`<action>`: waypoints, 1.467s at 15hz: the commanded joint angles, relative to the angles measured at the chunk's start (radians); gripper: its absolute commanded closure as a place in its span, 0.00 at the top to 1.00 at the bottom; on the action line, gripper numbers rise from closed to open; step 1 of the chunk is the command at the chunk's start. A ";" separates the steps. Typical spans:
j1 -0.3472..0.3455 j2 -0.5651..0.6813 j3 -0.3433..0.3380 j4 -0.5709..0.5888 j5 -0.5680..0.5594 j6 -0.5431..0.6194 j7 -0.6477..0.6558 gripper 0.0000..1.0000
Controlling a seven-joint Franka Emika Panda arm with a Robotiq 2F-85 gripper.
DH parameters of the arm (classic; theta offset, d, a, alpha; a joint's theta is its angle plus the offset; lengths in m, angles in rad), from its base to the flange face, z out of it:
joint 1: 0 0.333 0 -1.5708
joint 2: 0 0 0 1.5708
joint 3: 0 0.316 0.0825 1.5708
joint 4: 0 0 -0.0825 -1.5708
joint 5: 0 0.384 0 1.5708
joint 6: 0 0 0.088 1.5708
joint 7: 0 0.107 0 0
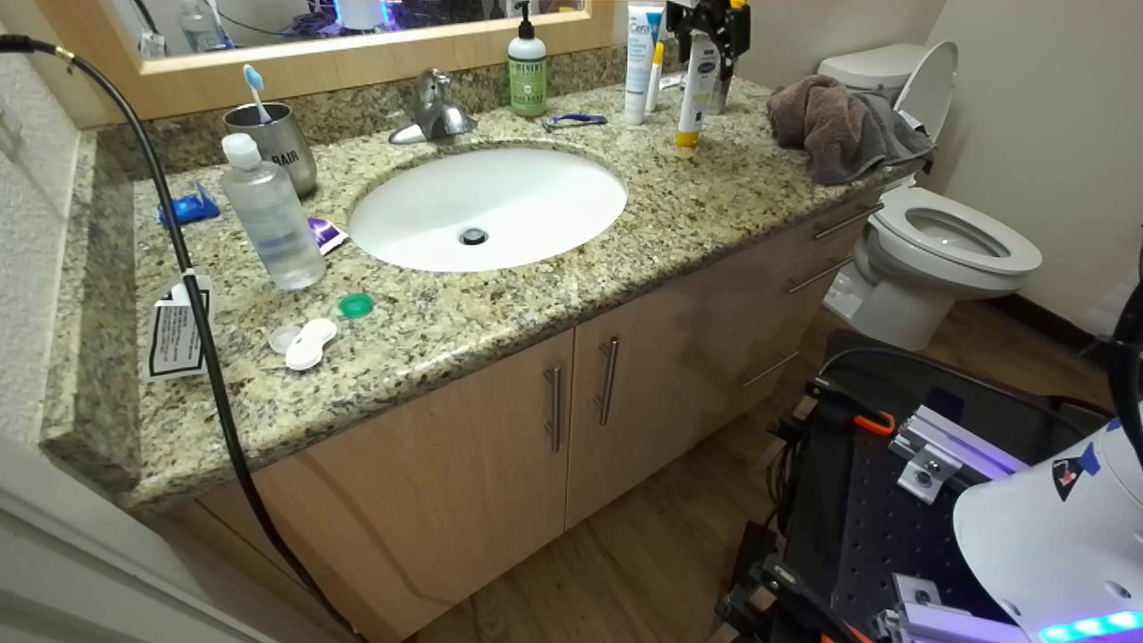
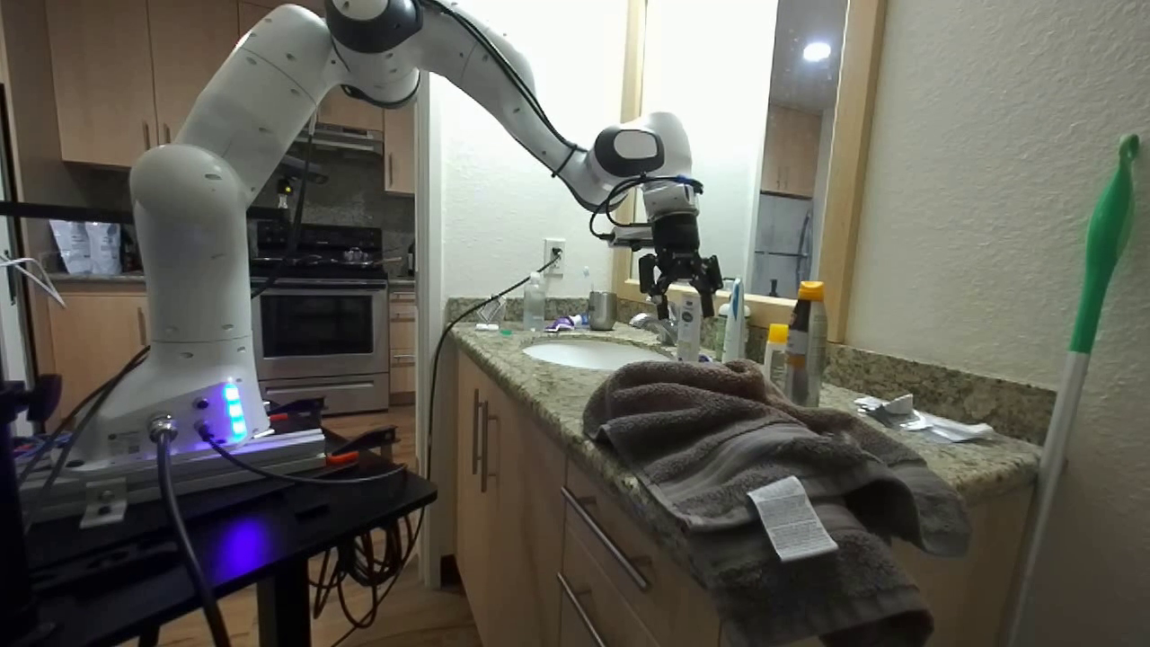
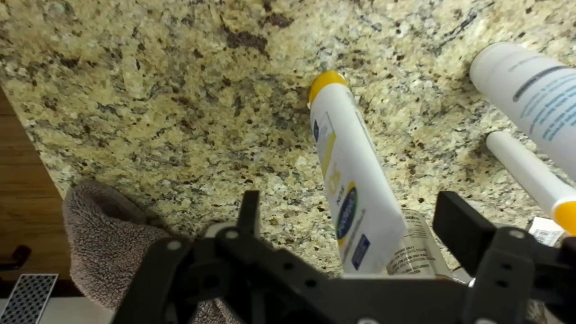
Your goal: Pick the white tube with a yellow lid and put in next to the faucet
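Wrist view: I see the white tube (image 3: 353,171) upright on the counter (image 3: 157,112), yellow lid (image 3: 327,83) down, a blue oval on its side; an exterior view puts it well apart from the faucet (image 1: 436,112). My tool (image 3: 350,207) is unclenched, fingers spread either side of the tube. From the wrist, the tool's frame covers part of the tube's top end; in an exterior view the towel (image 2: 737,431) hides the lid.

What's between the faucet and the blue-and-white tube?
In an exterior view, a blue razor lies between the faucet and the blue-and-white tube, with a green soap bottle standing farther back.
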 commanded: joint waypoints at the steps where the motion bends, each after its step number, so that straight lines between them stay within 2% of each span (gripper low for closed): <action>1: -0.003 -0.003 0.008 0.000 0.009 0.014 0.005 0.66; 10: 0.007 -0.003 0.004 0.004 0.004 0.057 0.019 0.04; 12: 0.008 -0.002 0.004 0.007 0.004 0.059 0.022 0.00; 15: 0.006 -0.014 0.014 0.013 0.016 0.044 0.010 0.01; 19: 0.006 -0.101 0.046 -0.001 0.042 0.027 -0.066 0.01; 22: 0.028 -0.205 0.054 -0.038 0.015 0.045 -0.151 0.01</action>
